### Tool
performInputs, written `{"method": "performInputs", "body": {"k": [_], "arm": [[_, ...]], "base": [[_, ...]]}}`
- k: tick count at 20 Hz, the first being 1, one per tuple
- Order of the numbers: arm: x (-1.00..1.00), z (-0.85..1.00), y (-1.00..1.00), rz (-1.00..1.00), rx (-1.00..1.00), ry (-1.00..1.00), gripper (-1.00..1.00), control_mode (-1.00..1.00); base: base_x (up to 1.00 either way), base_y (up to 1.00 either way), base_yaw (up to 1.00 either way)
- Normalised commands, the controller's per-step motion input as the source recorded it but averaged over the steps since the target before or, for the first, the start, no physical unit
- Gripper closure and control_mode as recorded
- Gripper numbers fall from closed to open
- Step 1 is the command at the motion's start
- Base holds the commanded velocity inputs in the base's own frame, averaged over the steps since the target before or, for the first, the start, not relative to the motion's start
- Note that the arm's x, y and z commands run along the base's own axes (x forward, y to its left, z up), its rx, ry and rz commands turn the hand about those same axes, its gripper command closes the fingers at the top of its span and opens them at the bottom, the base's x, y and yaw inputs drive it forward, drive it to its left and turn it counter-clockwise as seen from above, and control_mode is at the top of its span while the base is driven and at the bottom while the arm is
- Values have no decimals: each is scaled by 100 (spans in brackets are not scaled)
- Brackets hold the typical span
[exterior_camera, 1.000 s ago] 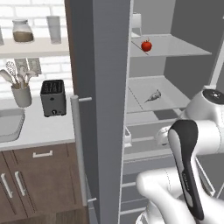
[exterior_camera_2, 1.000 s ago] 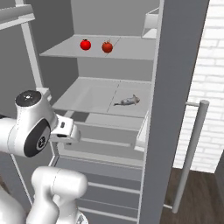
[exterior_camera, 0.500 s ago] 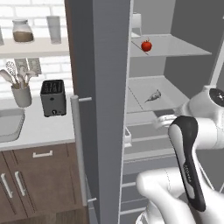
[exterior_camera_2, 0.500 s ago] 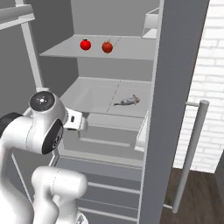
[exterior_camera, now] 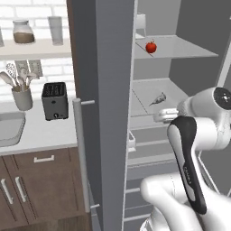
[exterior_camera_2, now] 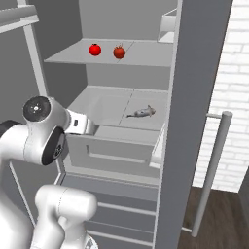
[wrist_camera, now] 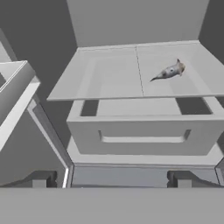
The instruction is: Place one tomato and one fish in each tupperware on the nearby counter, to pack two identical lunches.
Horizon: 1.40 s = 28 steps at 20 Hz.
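Note:
Inside the open fridge, two red tomatoes (exterior_camera_2: 95,49) (exterior_camera_2: 119,52) rest on the upper glass shelf; one tomato (exterior_camera: 151,46) is seen from the left base view. A small grey fish (wrist_camera: 169,71) (exterior_camera_2: 142,112) (exterior_camera: 158,99) lies on the middle shelf, toward its right. My gripper (wrist_camera: 111,183) is open and empty, well in front of that shelf and level with the drawer below, the fish ahead and to the right. The pale counter (exterior_camera: 40,131) stretches left of the fridge. One tupperware is partly in view on the counter.
A black toaster (exterior_camera: 55,100), a utensil pot (exterior_camera: 21,97) and a grey tupperware stand on the counter. The fridge door (exterior_camera: 101,113) hangs between counter and shelves; the other door with its bar handle (exterior_camera_2: 211,170) stands right. A partly open drawer (wrist_camera: 142,131) sits under the fish shelf.
The hand has risen from drawer height toward the fish shelf as the arm's upper joints turned. The jaws have stayed open. Tomatoes and fish have not moved.

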Motion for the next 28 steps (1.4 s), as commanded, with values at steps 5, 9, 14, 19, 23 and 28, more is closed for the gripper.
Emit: {"method": "performInputs", "body": {"k": [5,9,14,19,23,28], "arm": [[1,46,0,-1,0,-5,-100,-100],[2,46,0,0,0,-12,-100,-100],[5,58,-12,-3,0,-11,-100,-100],[29,48,-9,-12,-4,-12,-100,-100],[33,56,0,-5,-7,-6,-100,-100],[37,50,-15,-1,-1,0,-100,-100]], "base": [[0,0,0],[0,0,0],[0,0,0],[0,0,0],[0,0,0],[0,0,0]]}}
